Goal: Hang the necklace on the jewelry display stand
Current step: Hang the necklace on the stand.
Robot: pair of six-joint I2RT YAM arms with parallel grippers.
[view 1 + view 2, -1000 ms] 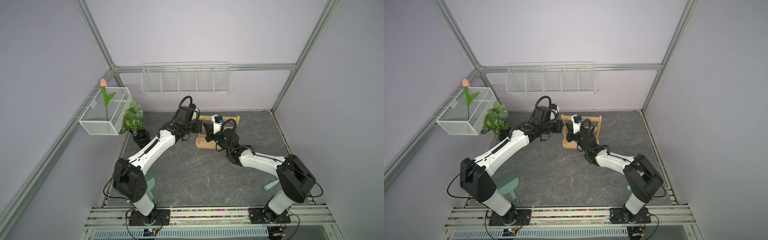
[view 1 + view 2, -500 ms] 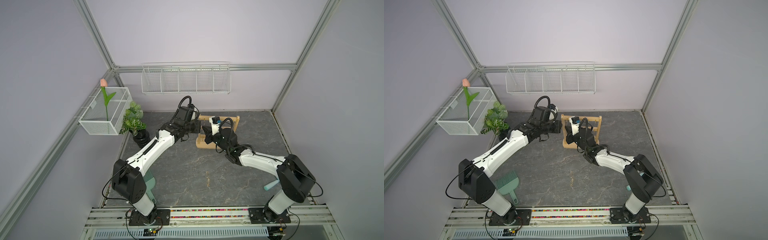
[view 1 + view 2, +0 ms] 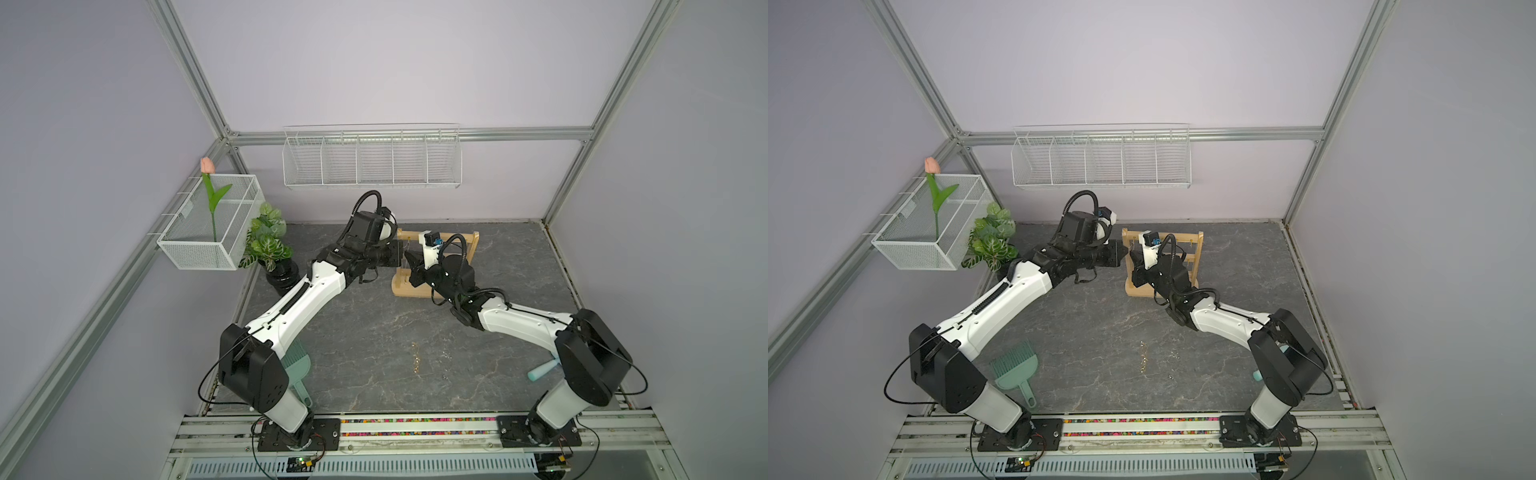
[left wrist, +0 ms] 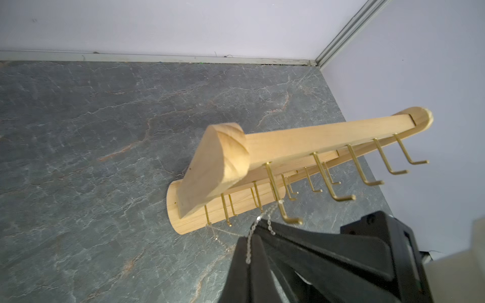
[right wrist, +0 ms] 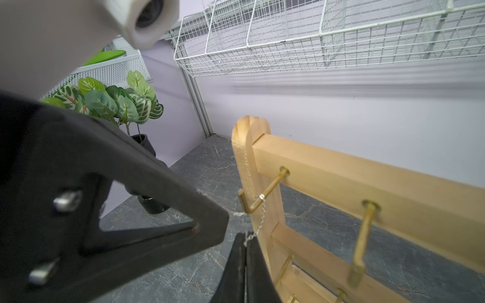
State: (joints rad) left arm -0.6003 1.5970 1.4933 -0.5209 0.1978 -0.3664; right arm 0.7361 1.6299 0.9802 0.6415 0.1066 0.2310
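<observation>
2 arms were observed in both top views, each reaching forward and inward from its base at the near rail. The left arm [image 3: 299, 303] was bent sharply at its black housing, with its wrist turned towards the right arm [image 3: 519, 324]. The right arm was folded sharply at its shoulder housing, and its white link ran inward to a black wrist section. The left gripper [image 5: 222, 219] and the right gripper [image 5: 245, 249] were found tip to tip, just apart. The jaws of both were recorded as closed. A length of the necklace [image 5: 258, 225] was seen pinched in the right gripper. Another length was seen emerging from the tip of the left gripper.
</observation>
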